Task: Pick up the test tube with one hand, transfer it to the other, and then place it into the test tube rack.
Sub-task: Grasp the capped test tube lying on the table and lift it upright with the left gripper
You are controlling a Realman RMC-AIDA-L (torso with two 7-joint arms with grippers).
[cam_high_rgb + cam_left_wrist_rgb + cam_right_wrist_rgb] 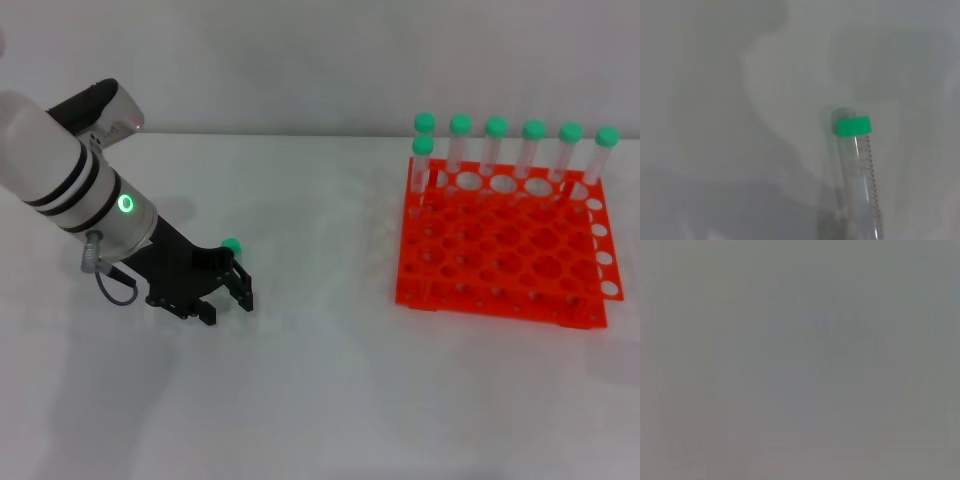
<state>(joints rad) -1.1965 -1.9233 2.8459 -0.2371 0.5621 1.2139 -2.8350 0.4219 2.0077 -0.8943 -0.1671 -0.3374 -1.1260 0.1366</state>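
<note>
A test tube lies on the white table; in the head view only its green cap shows, just behind my left gripper. The left gripper, black on a white-silver arm with a green ring light, is low over the table with its two fingers closed on the tube. In the left wrist view the clear tube with its green cap lies against the table. The orange-red test tube rack stands at the right. My right gripper is out of view; the right wrist view shows only plain grey.
Several green-capped tubes stand upright in the rack's back row, one more in the far left corner. Bare white table stretches between the left gripper and the rack and along the front.
</note>
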